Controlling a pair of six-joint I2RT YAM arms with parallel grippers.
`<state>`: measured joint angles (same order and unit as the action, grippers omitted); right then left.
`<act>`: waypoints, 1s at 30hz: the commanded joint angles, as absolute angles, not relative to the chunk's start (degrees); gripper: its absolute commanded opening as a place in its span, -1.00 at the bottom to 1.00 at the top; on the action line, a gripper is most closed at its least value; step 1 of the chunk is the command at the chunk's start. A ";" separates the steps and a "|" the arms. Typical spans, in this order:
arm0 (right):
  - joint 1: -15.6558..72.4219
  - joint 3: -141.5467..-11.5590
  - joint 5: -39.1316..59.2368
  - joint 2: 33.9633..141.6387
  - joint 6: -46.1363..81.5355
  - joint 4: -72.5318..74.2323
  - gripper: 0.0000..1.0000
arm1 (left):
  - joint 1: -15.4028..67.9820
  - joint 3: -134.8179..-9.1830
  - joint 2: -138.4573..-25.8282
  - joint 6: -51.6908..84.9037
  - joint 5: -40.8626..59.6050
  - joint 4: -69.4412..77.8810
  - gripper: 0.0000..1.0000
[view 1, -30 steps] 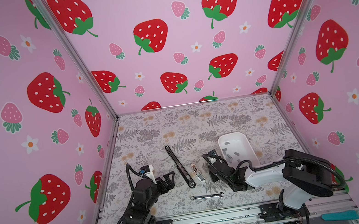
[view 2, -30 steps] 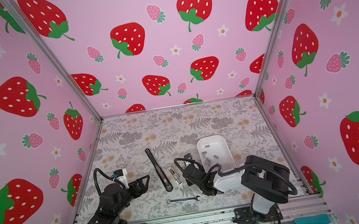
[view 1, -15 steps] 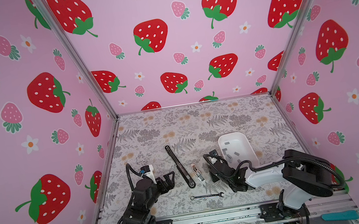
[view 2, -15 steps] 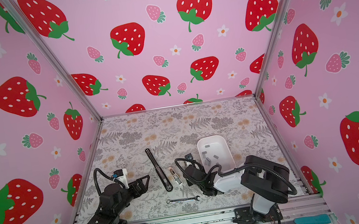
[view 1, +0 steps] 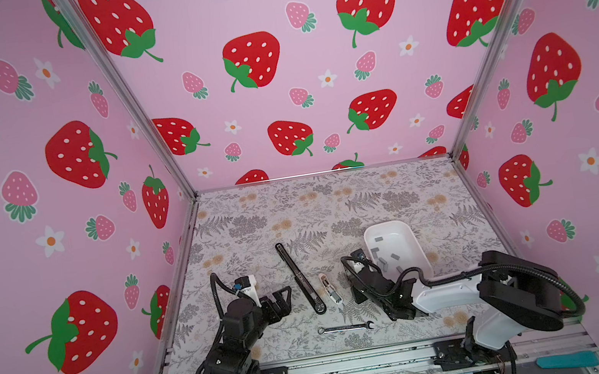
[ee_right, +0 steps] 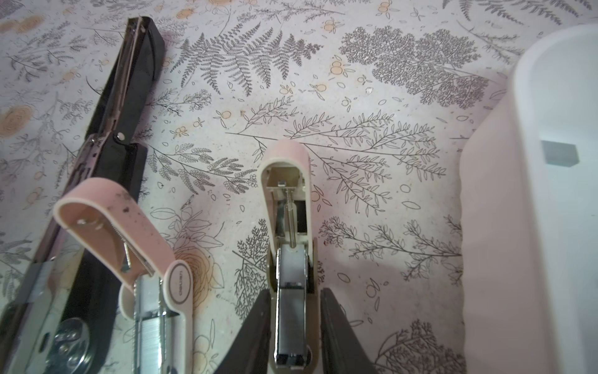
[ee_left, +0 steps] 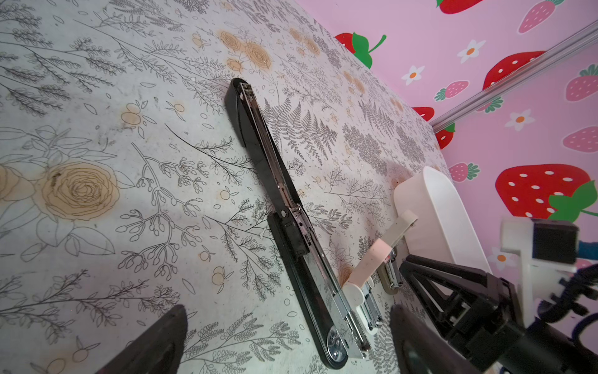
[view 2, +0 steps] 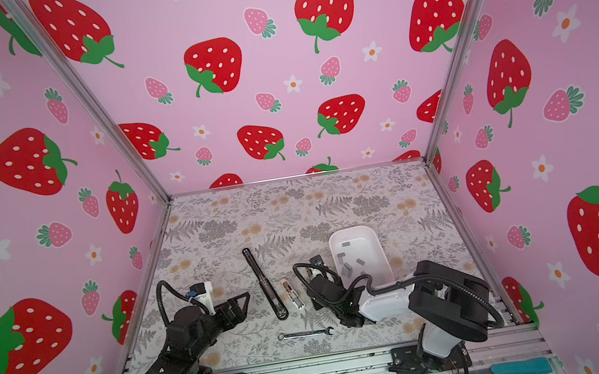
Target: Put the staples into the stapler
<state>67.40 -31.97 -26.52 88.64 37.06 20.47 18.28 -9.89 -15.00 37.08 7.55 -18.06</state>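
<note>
The tabletop (view 1: pixel 254 219), printed with grey ferns and tan roses, sits inside three pink walls (view 1: pixel 313 73) covered in strawberries and white flowers. The staples (view 1: pixel 383 262) lie loose in the white tray (view 1: pixel 411 243) at 3 o'clock of the table's middle. The pink mini stapler (ee_right: pixel 289 246) lies just toward 6 o'clock of that middle with its lid raised open at an angle. Its long axis runs 11 to 5 o'clock, lid tip toward 11, parallel to the long black stapler (view 1: pixel 300 280) at its 9 o'clock. A second mini stapler (ee_right: pixel 123 233), lid raised, lies between them, just clear of the black one's round-plate end. A silver wrench (view 1: pixel 345 328) lies at 6 o'clock by the front edge. My right gripper (ee_right: pixel 295 291) straddles the mini stapler's rear, fingers slightly parted, clamping nothing I can make out. My left gripper (view 1: pixel 282 302) hangs spread wide at 8 o'clock. Against a second ago, my right arm has shifted slightly and its gripper has opened a little.
</note>
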 commanded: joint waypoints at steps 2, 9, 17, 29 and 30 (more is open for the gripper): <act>67.68 -31.70 -28.55 86.84 37.14 19.12 -0.42 | 18.60 -10.17 -15.01 36.74 7.49 -17.04 0.98; 66.81 -32.08 -28.14 89.65 37.97 19.16 -0.54 | 18.65 -10.13 -15.04 36.74 7.49 -17.05 0.98; 66.36 -32.45 -26.97 93.11 39.40 19.00 -0.62 | 18.67 -10.16 -15.05 36.72 7.54 -16.96 0.97; 66.49 -33.25 -27.33 85.48 38.06 14.68 -0.64 | 18.76 -10.78 -15.03 39.61 6.59 -18.43 0.98; 66.60 -33.39 -27.34 84.34 37.67 14.15 -0.62 | 18.72 -11.39 -14.90 41.11 6.02 -19.71 0.97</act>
<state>66.63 -32.23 -26.94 87.79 38.26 16.88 18.55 -9.89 -15.05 37.93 7.44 -17.96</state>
